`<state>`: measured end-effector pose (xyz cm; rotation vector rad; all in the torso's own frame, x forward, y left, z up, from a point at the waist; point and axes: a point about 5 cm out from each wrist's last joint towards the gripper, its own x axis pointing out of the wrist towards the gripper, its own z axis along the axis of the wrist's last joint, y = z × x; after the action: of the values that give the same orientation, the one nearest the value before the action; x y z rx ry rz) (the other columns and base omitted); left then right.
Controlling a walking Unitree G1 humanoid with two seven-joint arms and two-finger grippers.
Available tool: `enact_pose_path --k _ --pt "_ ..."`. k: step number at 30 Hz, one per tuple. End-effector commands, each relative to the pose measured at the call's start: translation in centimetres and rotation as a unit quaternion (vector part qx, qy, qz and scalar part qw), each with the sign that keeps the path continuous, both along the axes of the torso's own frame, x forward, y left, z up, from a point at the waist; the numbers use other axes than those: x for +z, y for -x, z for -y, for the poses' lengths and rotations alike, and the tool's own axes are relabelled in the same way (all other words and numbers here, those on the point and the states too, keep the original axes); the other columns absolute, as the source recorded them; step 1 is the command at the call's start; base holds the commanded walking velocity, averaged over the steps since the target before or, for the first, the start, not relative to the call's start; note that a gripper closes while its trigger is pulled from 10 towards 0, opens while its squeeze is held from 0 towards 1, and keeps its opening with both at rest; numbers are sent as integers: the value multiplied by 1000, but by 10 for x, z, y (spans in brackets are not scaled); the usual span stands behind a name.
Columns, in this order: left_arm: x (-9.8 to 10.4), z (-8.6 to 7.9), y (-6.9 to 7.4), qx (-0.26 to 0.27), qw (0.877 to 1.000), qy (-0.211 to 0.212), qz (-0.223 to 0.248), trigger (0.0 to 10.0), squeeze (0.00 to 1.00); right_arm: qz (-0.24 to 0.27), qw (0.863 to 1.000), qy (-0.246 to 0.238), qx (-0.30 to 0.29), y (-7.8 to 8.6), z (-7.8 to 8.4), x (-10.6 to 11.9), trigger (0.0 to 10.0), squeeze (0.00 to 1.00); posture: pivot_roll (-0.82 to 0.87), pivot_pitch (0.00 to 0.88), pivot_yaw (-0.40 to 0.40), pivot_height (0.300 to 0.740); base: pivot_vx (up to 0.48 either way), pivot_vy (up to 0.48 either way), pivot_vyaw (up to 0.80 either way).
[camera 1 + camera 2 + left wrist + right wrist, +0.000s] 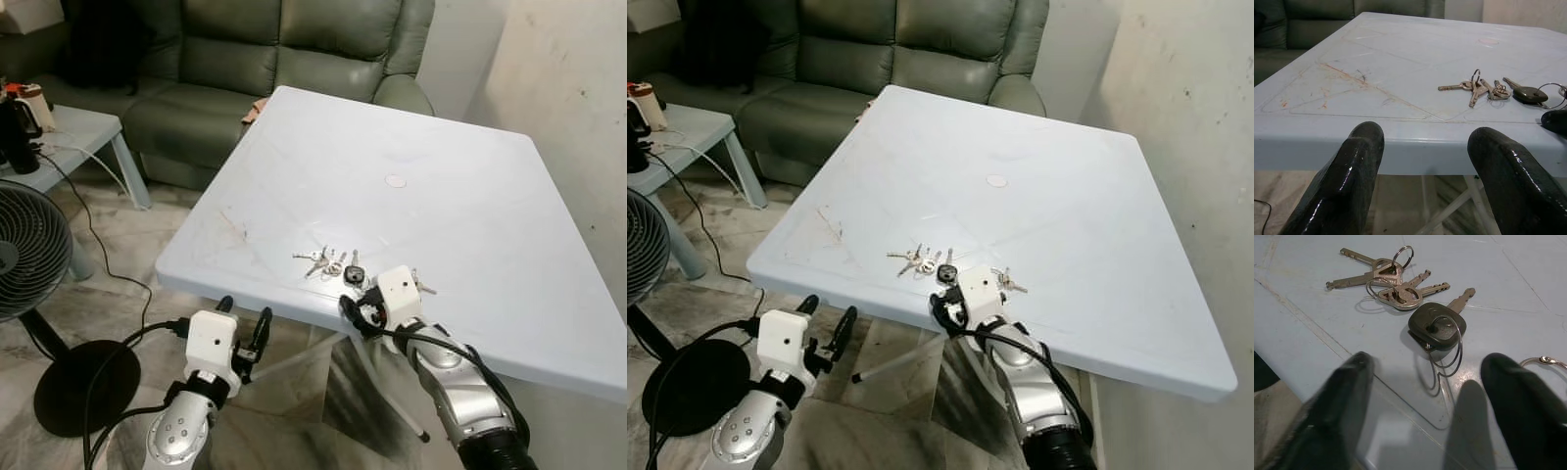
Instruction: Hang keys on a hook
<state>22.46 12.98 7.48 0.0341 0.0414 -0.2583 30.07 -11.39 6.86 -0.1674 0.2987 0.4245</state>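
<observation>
**A:** Start with the head views. Where do you stand?

**B:** You're at the near edge of the white table point(470, 196). The keys point(331, 262) lie flat on it close to that edge, several bunches on rings. Your right gripper point(361, 305) sits just short of them at the rim; your left gripper point(245, 333) is held just in front of the edge, well to the side.

**A:** Left wrist view?

**B:** Its fingers point(1352, 166) are spread wide, nothing between them, facing the table's edge with the keys point(1484, 89) further along the top.

**A:** Right wrist view?

**B:** Fingers point(1342, 396) parted, empty, framing the black-headed key point(1439, 326) and its wire ring. The silver keys point(1386, 276) lie just beyond.

**A:** So which step?

**B:** I'd judge you're reaching to pick up; nothing is lifted yet. Next you'd ease forward and close on the black head or ring. Flat metal on smooth plastic may slide, and I can't see a hook.
</observation>
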Motion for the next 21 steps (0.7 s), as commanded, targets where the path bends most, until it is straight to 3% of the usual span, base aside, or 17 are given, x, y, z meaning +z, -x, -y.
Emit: enact_pose_path --k 1,5,7,8,17,18,20,21 --pt "3 1 -1 -1 1000 -3 8 10000 0 10 1000 4 -8 -1 3 5 0 0 -31 36 -111 732 0 0 0" --pt "3 1 -1 -1 1000 -4 8 10000 0 9 1000 4 -9 -1 3 5 0 0 -31 36 -110 732 0 0 0" --pt "4 1 -2 0 1000 -5 10 10000 0 12 1000 -15 -17 -4 2 10 2902 0 -30 34 -107 732 0 0 0" --pt "4 1 -2 0 1000 -5 10 10000 0 11 1000 -14 -18 -5 1 10 9686 0 -29 34 -108 732 0 0 0" --pt "5 1 -2 2 1000 -6 12 10000 0 7 999 -17 -36 -7 0 11 10000 0 -25 34 -106 732 0 0 0" --pt "5 1 -2 2 1000 -6 12 10000 0 13 999 -23 -42 -8 0 12 7451 0 -24 33 -106 732 0 0 0" --pt "5 1 -3 3 1000 -6 12 10000 0 19 998 -31 -46 -9 1 14 7451 0 -24 33 -106 732 0 0 0" --pt "5 1 -3 3 1000 -7 13 10000 0 15 998 -29 -47 -9 0 14 8000 0 -23 33 -104 732 0 0 0"
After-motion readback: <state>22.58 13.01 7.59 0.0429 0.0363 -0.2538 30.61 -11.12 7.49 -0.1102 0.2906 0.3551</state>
